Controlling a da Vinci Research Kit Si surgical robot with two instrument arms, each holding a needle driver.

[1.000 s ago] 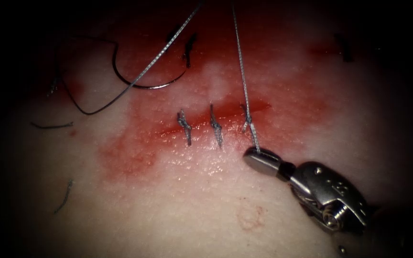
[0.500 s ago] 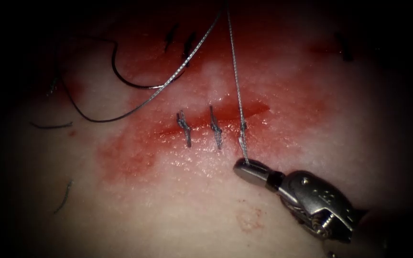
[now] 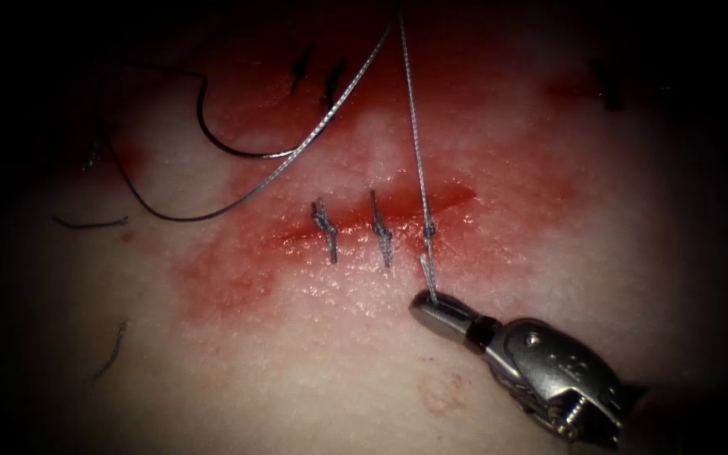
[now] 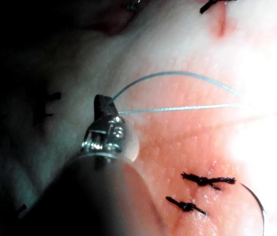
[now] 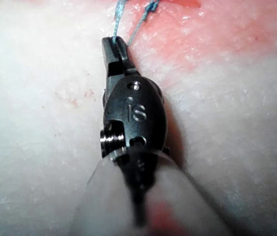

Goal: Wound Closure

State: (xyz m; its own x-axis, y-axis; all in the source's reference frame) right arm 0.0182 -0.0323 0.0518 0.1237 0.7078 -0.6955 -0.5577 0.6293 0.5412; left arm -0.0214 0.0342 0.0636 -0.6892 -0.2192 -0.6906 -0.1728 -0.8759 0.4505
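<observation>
The right end effector (image 3: 431,305) was clamped on the short thread (image 3: 428,278) end below the cut (image 3: 381,211), at the rightmost stitch. The left end effector (image 4: 101,105) gripped the long strand. The needle (image 3: 238,147) lay free on the tissue (image 3: 297,371), up and left of the cut.

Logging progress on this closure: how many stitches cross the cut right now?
3 along the cut: left stitch, middle stitch, and right stitch, whose thread both tools hold.
</observation>
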